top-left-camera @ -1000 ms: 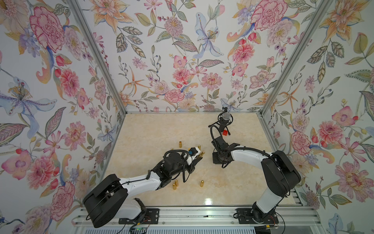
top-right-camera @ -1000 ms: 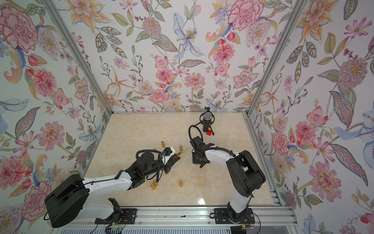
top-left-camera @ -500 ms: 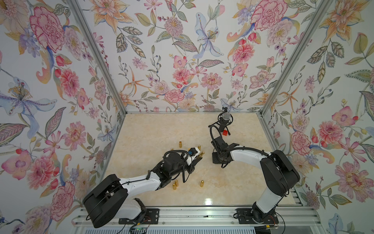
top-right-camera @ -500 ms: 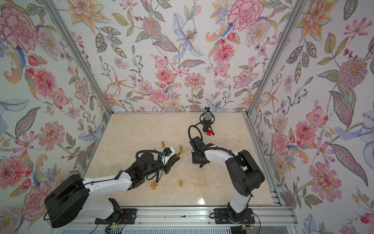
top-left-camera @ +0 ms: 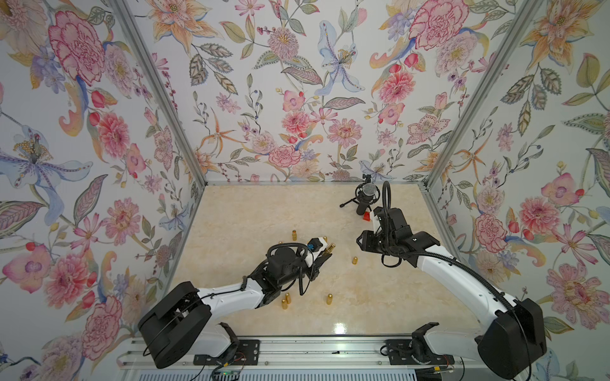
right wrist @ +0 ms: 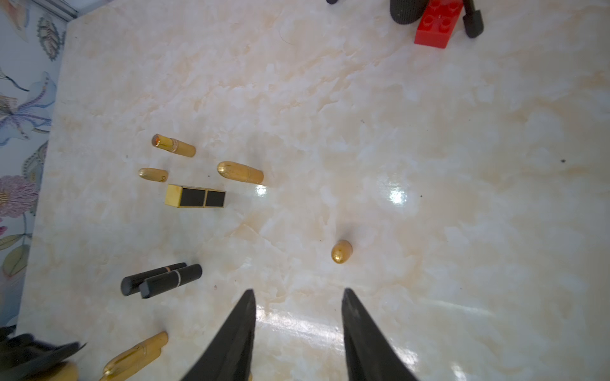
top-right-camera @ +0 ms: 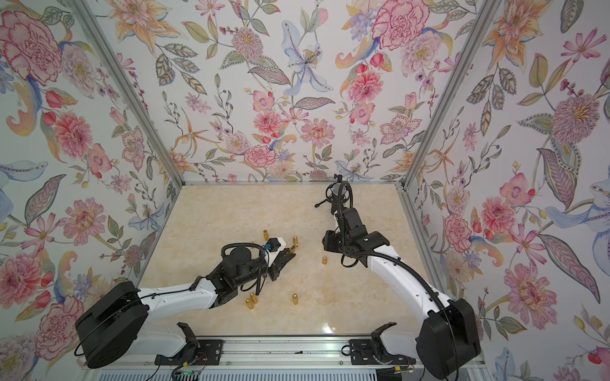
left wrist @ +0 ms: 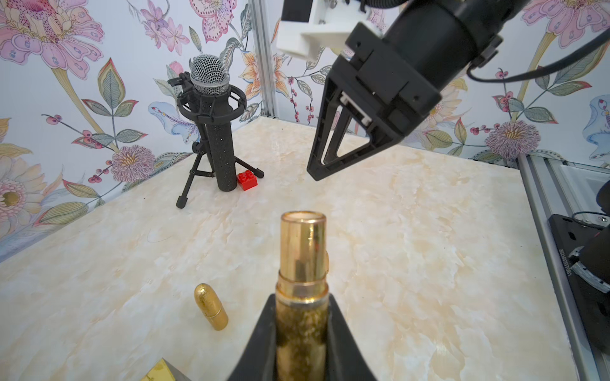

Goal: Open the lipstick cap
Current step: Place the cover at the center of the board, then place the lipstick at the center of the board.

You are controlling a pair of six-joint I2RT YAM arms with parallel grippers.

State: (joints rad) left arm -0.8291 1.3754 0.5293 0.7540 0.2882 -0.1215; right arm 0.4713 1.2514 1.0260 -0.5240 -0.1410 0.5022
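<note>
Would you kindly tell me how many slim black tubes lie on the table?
2. They lie side by side, touching, near the square gold-and-black lipstick: the copper-banded tube and the white-banded tube. More may be hidden from view.

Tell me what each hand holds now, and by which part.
Left hand grips the gold lipstick by its base; right hand is open, holding nothing.

1. In the left wrist view the shiny gold cylindrical lipstick tube (left wrist: 302,297) runs off the bottom edge (base unseen).
2. A gold square-cornered case (left wrist: 160,372) is cut off there too.
3. In the right wrist view only the foot of the black microphone stand (right wrist: 406,11) shows.
4. In both top views the small gold bullet-shaped piece (top-left-camera: 355,260) (top-right-camera: 324,260) is too small to identify.
</note>
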